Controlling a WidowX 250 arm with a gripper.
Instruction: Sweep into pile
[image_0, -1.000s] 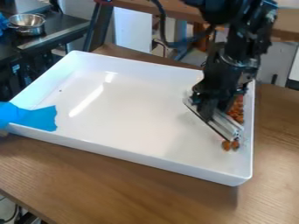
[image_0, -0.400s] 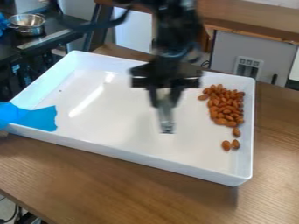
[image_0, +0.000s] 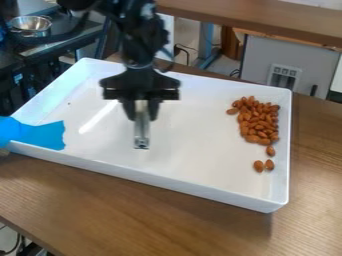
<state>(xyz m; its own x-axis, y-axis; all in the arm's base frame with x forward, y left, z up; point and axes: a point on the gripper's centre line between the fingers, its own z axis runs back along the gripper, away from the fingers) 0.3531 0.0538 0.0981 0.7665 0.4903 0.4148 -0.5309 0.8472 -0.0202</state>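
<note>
Camera view, clock face: centred on your tray, with 12 at the top edge of the view.
Claw: your one claw (image_0: 141, 119) hangs over the tray, a touch toward 11 from the middle, clamped on one metal tool (image_0: 141, 136) that points down toward 6.
Almonds: the main pile (image_0: 257, 120) lies at 3 o'clock, near the tray's right wall. They overlap, so you can't get an exact count; it's dozens. One almond (image_0: 270, 150) sits at the pile's lower end, and a pair (image_0: 264, 165) lies apart from it at 4 o'clock, side by side.
Tray: one white tray (image_0: 147, 177) on your wooden desk (image_0: 133, 215), holding all the almonds, plus a dark speck (image_0: 69, 103) at 10.
Blue piece: one blue piece (image_0: 40, 135) with a ragged edge covers part of the tray's left corner, at 9.
Metal pot: one metal pot (image_0: 30, 24) stands on a dark counter behind, between 10 and 11.
</note>
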